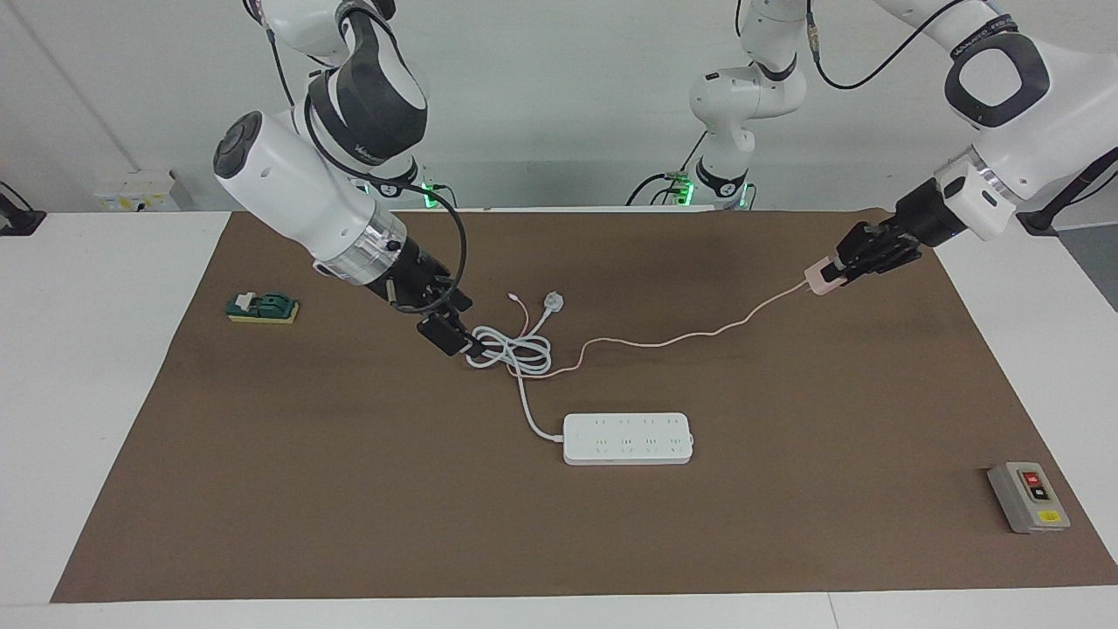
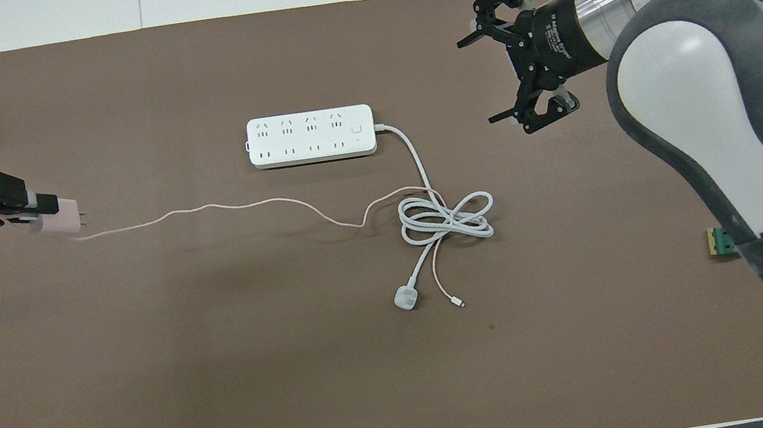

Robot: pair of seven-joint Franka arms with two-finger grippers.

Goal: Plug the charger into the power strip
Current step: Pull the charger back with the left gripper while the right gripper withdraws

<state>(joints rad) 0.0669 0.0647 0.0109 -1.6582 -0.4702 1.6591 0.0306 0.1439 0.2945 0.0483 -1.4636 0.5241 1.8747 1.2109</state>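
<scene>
Pink charger sits clamped in the left tool; right tool spread apart near the power strip.
</scene>
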